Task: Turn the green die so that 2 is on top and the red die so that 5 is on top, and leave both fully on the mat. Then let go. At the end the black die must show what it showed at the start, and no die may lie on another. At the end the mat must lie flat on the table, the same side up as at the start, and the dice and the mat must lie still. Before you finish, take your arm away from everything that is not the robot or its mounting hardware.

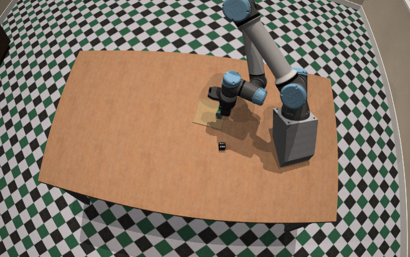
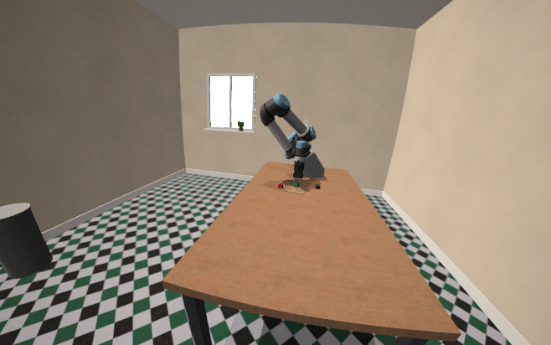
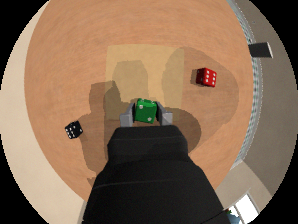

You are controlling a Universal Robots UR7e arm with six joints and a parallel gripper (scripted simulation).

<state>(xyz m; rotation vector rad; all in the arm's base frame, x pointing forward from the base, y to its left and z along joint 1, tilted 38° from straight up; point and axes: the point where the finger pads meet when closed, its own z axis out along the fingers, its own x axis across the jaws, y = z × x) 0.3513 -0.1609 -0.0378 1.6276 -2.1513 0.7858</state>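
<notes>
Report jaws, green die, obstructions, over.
Jaws shut on green die. Mat contact unclear. Red die and black die off the mat, seemingly out of the way.

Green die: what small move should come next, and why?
Probably shift the green die farther inward over the mat before letting go: the gripper holds it, and the wrist view shows it near the mat's edge.
</notes>
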